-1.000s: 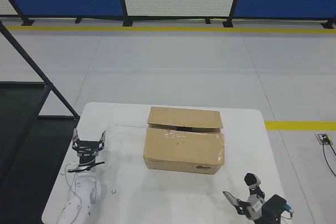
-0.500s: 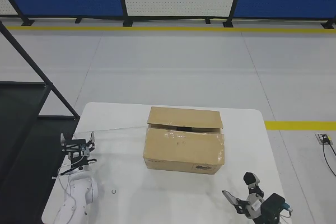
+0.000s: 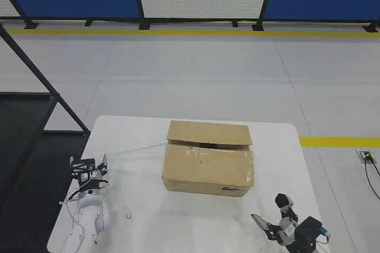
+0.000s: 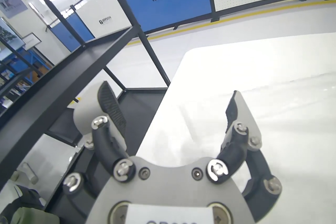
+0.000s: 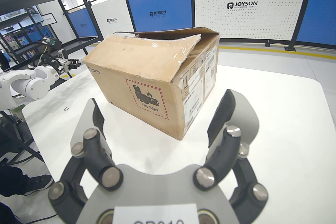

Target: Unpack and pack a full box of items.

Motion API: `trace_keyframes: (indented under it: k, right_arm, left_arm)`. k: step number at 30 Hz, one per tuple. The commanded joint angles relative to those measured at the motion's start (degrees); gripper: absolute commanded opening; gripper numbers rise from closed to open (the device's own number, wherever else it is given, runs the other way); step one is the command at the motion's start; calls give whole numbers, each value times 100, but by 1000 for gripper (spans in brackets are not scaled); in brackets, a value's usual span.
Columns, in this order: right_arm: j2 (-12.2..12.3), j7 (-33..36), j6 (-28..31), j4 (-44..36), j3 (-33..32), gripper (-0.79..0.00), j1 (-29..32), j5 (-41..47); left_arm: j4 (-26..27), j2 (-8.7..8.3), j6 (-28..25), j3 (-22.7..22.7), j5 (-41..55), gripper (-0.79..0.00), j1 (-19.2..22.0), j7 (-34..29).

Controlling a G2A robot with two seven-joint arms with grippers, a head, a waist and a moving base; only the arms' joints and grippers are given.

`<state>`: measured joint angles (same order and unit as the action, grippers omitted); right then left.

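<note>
A brown cardboard box (image 3: pixel 208 159) stands in the middle of the white table (image 3: pixel 139 136), its taped top flaps partly lifted; its contents are hidden. In the right wrist view the box (image 5: pixel 155 72) is a little ahead of my right gripper (image 5: pixel 161 114), which is open and holds nothing. That gripper (image 3: pixel 275 215) sits near the table's front right corner. My left gripper (image 3: pixel 88 166) is open and empty at the table's left edge, well apart from the box. In its own view the left gripper (image 4: pixel 170 104) straddles the table's edge.
A black metal shelf frame (image 3: pixel 31 82) stands just left of the table, close to the left arm. A small dark ring (image 3: pixel 130 217) lies on the table near the front left. Bare tabletop surrounds the box on all sides.
The left gripper has moved left, from over the table to its left edge. The right gripper and the box have stayed put.
</note>
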<state>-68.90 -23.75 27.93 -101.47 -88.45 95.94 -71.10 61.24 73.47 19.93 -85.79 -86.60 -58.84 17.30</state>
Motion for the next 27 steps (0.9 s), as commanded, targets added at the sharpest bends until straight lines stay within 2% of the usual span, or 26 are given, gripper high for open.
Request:
trace_keyframes:
  k: [1,4,8,10,13,18,27]
  right_arm:
    - [1,0,7,8,7,0,-13,7]
    - [3,-10,9,17,12,0,-21,8]
    - [7,-28,17,23,22,0,-25,-10]
    - [8,-40,16,28,24,0,-19,-14]
    - [13,-49,11,18,15,0,1,-44]
    - [19,-74,-13,-33,4,0,55,-75]
    - [25,-141,-87,-80,-42,0,163,-70]
  left_arm:
    - [113,11,-136,52,-22,0,-66,77]
    - [274,10,-276,128,-184,0,-196,168]
    - [478,-22,-1242,292,-350,0,-361,463]
    - [501,-73,-1844,323,-601,0,-364,273]
    - [460,-125,-2357,362,-933,0,-247,-60]
    - [26,-111,-2619,503,-1012,0,275,-429]
    - [-581,-60,-2510,630,-901,0,974,-566]
